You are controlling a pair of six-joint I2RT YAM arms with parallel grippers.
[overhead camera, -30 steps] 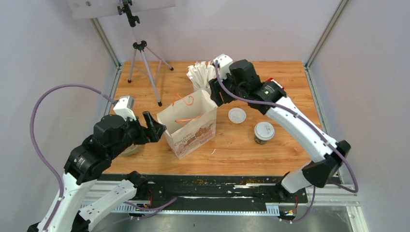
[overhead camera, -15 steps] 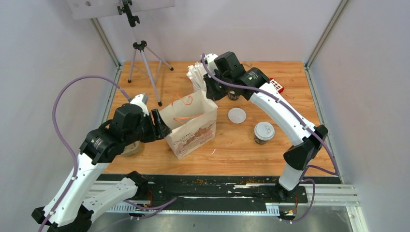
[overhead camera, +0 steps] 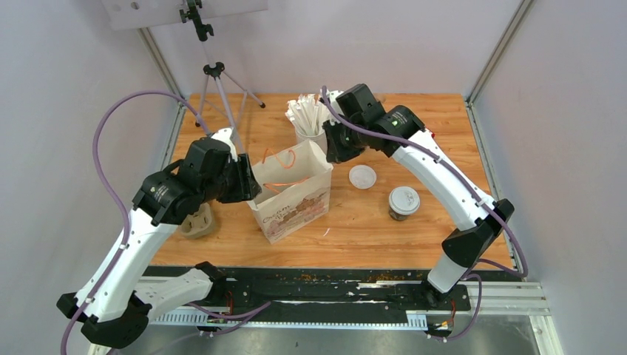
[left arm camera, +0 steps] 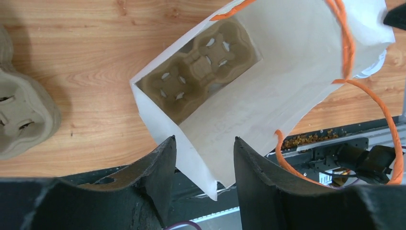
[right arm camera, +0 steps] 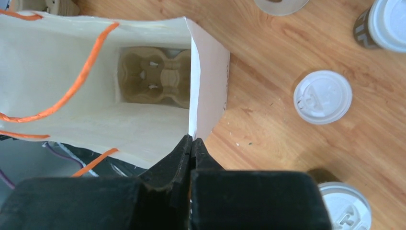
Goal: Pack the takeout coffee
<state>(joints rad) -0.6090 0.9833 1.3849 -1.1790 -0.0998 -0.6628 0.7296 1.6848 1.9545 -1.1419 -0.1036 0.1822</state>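
A takeout coffee cup (overhead camera: pixel 404 201), brown with a white lid, stands right of the white paper bag (overhead camera: pixel 296 200); the right wrist view shows that cup (right arm camera: pixel 385 24) and a second white-lidded one (right arm camera: pixel 344 206) beside my gripper body. My right gripper (overhead camera: pixel 330 154) (right arm camera: pixel 192 139) is shut on the bag's far right rim corner. My left gripper (overhead camera: pixel 250 185) (left arm camera: pixel 204 140) is open, its fingers straddling the bag's left corner without pinching it. The bag (left arm camera: pixel 287 62) stands open, with a beige carrier (left arm camera: pixel 201 67) (right arm camera: pixel 153 76) at its bottom.
A loose white lid (overhead camera: pixel 362 176) (right arm camera: pixel 322 97) lies right of the bag. A white cup of paper-wrapped sticks (overhead camera: pixel 310 118) stands behind it. Another beige carrier (overhead camera: pixel 196 222) (left arm camera: pixel 21 120) sits at the left. A tripod (overhead camera: pixel 218 96) stands at the back left.
My left gripper moved right to the bag's left corner and narrowed around it. My right gripper swung at the back, settled on the bag's right rim and shut on it.
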